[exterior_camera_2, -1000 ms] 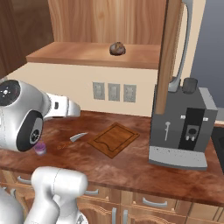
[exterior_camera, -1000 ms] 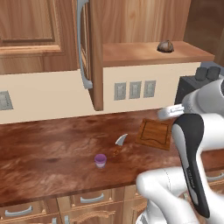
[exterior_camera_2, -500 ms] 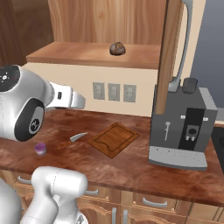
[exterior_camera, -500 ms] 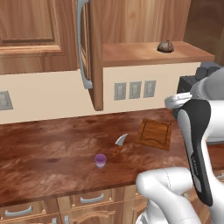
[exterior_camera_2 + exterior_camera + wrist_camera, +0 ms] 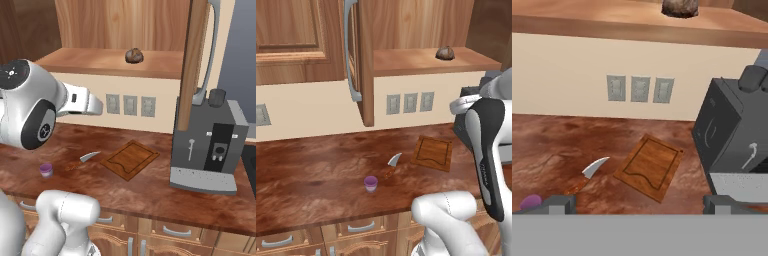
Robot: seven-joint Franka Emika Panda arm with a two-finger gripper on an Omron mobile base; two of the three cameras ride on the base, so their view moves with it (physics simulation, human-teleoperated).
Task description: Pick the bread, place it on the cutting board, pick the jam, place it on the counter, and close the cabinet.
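The bread is a brown-grey lump lying on the light wooden shelf. Down on the dark counter, the cutting board lies bare, and the purple-topped jam stands left of it. The cabinet door stands open beside the shelf. My gripper is open and holds nothing. It hangs above the counter, looking over the board towards the wall, with the bread high ahead of it.
A curved grey-bladed knife lies between the jam and the board. A dark coffee machine stands right of the board. Three wall outlets sit below the shelf.
The hand has risen and reached forward towards the shelf. Bread, jam, board and cabinet door have not moved.
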